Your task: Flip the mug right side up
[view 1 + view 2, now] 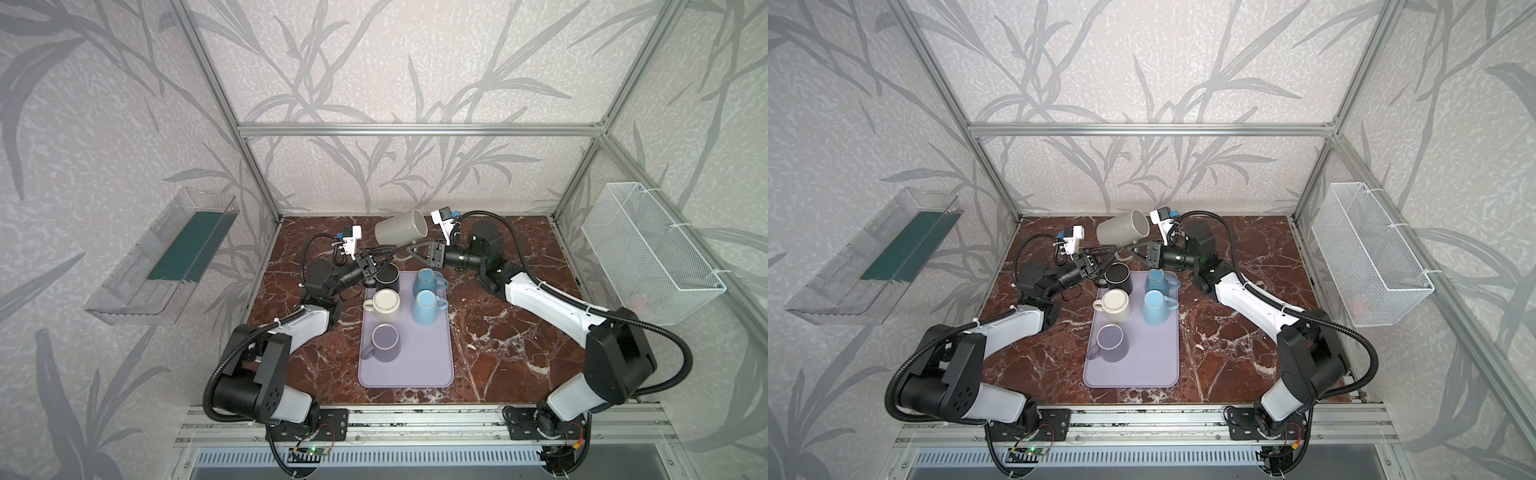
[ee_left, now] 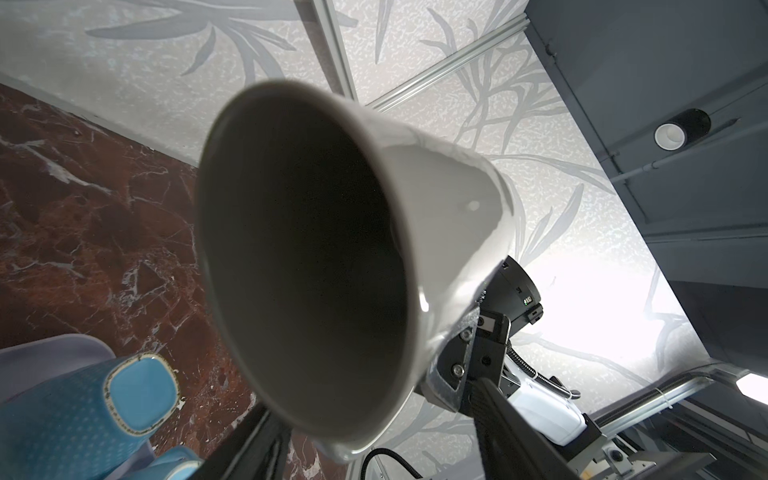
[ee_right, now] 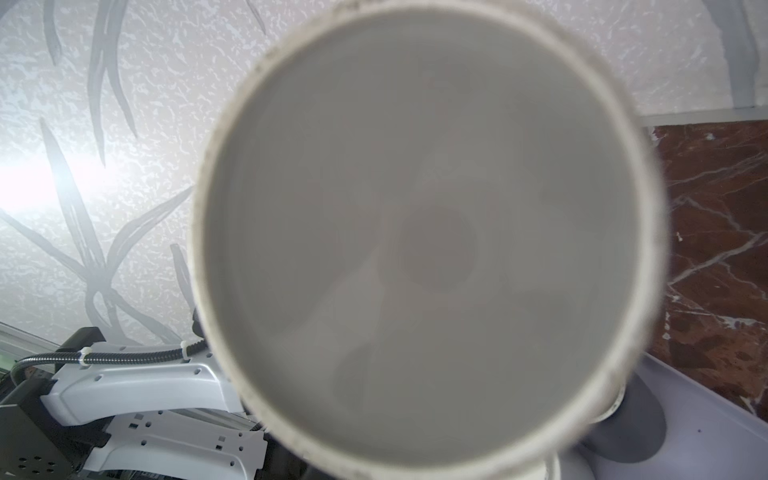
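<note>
A grey mug (image 1: pixel 399 227) (image 1: pixel 1121 228) hangs on its side in the air above the back of the table. Its dark mouth (image 2: pixel 303 266) faces the left arm and its flat base (image 3: pixel 428 232) fills the right wrist view. My right gripper (image 1: pixel 410 250) (image 1: pixel 1131 248) is shut on the mug from the side, by the handle; in the right wrist view the mug hides its fingers. My left gripper (image 1: pixel 390 250) (image 2: pixel 374 419) is open, with one finger (image 2: pixel 257 444) on each side of the low part of the mug's rim.
Under the mug lies a lilac tray (image 1: pixel 409 374). On it stand a black mug (image 1: pixel 388 279), a cream mug (image 1: pixel 384 303), a purple mug (image 1: pixel 384 341) and two blue mugs base up (image 1: pixel 428 280) (image 1: pixel 426 306). The walls carry a clear bin (image 1: pixel 162 257) and a wire basket (image 1: pixel 648 253).
</note>
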Robot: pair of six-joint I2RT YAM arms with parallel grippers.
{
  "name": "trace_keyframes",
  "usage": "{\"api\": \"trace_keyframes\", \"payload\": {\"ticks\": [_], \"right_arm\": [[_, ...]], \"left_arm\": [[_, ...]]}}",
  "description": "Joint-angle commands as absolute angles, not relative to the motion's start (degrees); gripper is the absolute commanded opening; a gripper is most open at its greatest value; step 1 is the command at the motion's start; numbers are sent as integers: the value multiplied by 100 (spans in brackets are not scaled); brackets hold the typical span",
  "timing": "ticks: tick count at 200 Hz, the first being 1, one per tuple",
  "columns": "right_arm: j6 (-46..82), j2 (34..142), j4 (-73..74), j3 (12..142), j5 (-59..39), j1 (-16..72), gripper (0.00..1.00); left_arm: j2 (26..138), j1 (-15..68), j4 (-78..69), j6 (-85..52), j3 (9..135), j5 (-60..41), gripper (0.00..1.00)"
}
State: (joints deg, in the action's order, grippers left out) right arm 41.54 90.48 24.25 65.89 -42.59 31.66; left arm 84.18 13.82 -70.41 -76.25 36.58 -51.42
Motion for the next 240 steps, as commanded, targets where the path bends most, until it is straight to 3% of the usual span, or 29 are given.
{"api": "trace_keyframes", "payload": {"ticks": [1,58,136,240], "right_arm": [[4396,8964,3604,6893,-4551,3151,0],[4868,9129,4197,6870,-4709,3146,0],[5231,9183,4786,6794,-4798,3111,0],[5707,9382,5287,6730,-4948,3103,0]], "left_arm": [[8553,1392,-7963,-8091,3915,-5378,67],[8545,1394,-8098,-8135,4063,-5475,61],[8328,1380,-8103,-8102,4140,-5551,37],[8158,1301,-8103,-8084,4166,-5572,25]]}}
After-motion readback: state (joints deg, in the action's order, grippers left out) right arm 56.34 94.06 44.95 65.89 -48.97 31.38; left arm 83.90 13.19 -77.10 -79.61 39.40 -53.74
